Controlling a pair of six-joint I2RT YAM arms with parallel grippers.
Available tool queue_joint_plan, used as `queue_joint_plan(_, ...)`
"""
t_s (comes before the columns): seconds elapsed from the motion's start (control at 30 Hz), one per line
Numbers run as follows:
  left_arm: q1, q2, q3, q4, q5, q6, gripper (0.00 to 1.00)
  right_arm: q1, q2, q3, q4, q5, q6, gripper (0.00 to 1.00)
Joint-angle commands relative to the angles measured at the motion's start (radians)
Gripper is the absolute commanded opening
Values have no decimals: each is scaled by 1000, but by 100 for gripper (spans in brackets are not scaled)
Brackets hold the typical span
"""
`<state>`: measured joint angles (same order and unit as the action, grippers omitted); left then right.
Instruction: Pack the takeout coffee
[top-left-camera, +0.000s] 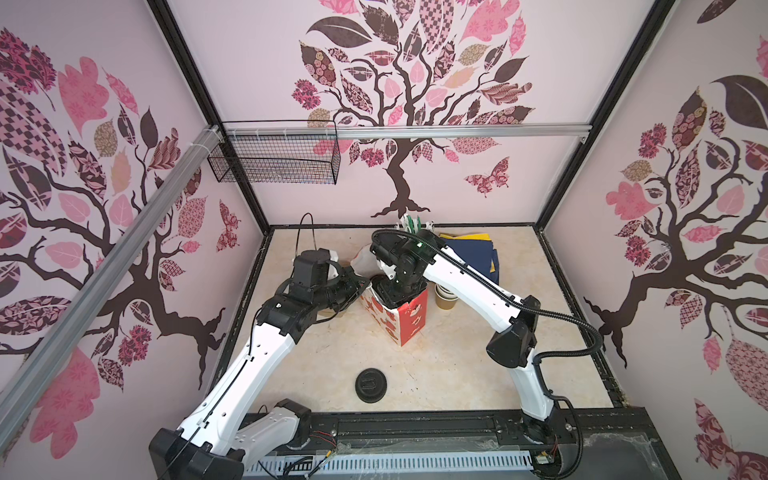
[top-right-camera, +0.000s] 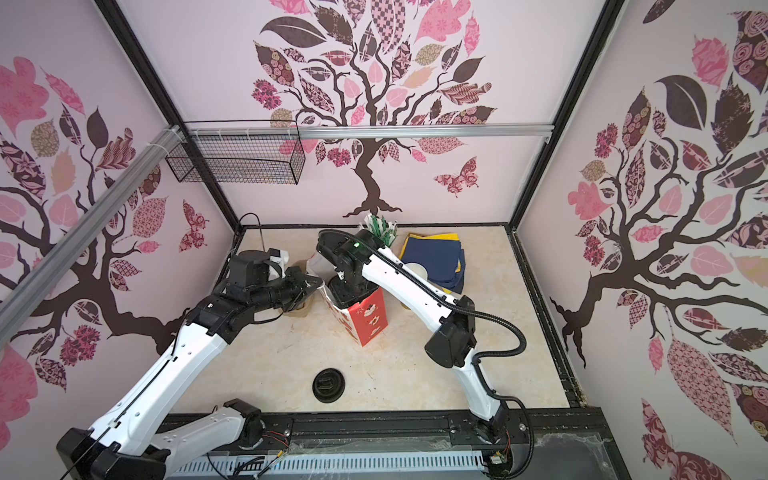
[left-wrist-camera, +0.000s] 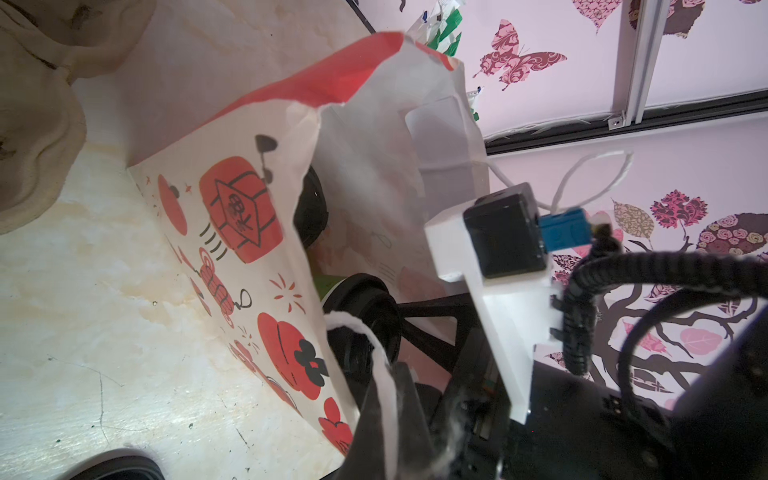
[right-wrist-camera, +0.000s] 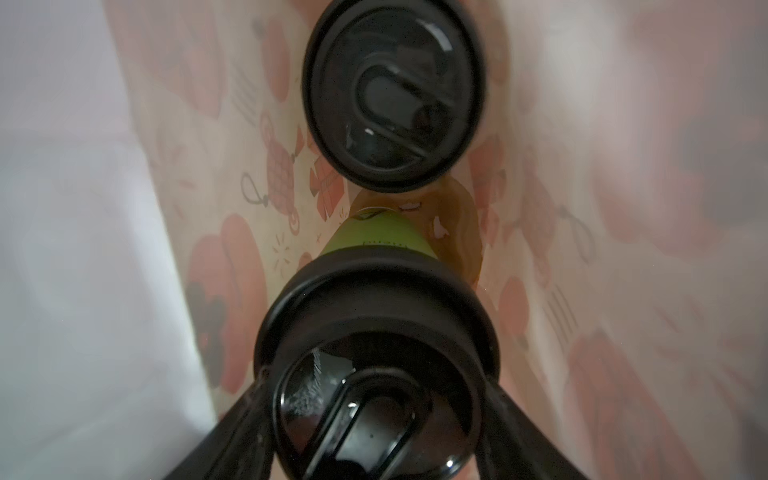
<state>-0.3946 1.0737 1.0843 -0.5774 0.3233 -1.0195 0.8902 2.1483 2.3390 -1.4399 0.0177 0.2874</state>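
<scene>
The right pincer (right-wrist-camera: 376, 386) reaches down into the open mouth of the red-and-white paper bag (top-left-camera: 409, 322), which stands upright in the middle of the desk (top-left-camera: 316, 365). Its fingers press against both sides of the black sip lid (right-wrist-camera: 374, 299) of a green-sided cup (right-wrist-camera: 374, 243), gripping it inside the bag. Deeper in the same bag sits the second cup (right-wrist-camera: 395, 95), of which only the black lid shows from above. The left pincer (left-wrist-camera: 390, 399) is pressed together on the bag's white rim, just beside the white cord handle (left-wrist-camera: 353, 328). The bag's print shows red lanterns and a red box with a black mark that cannot be read. A loose black lid (top-left-camera: 371, 385) lies on the desk, nearer the arm bases.
</scene>
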Motion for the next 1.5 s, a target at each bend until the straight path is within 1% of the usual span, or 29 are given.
queue_joint_plan(0.0,2,-5,26,-6,9,22,0,11,-59,-45,-37,-16,8,70)
queue_joint_plan(0.13,2,-3,29,-4,48,33,0,14,-107,-108,-37,-18,21,69)
queue_joint_plan(0.27,-2,-4,27,-20,118,39,0,16,-162,-169,-37,-24,47,69)
queue_joint_plan(0.37,-9,-21,12,-25,139,28,0,16,-196,-215,-36,-11,78,69)
queue_joint_plan(0.43,-11,-35,-7,-19,145,13,0,16,-203,-217,-35,4,104,70)
queue_joint_plan(0.6,-15,-63,-45,2,148,-14,0,15,-166,-170,-30,49,153,70)
queue_joint_plan(0.67,-14,-65,-47,3,148,-14,0,16,-136,-117,-31,65,165,70)
queue_joint_plan(0.8,-15,-66,-50,2,144,-11,0,14,-78,-54,-31,61,156,70)
queue_joint_plan(0.93,-15,-70,-53,3,134,-11,0,15,-65,-78,-30,36,150,69)
queue_joint_plan(1.17,-14,-68,-61,16,129,-15,0,13,-78,-126,-31,28,144,69)
queue_joint_plan(1.47,-15,-64,-61,17,128,-13,0,11,-41,-113,-29,32,116,69)
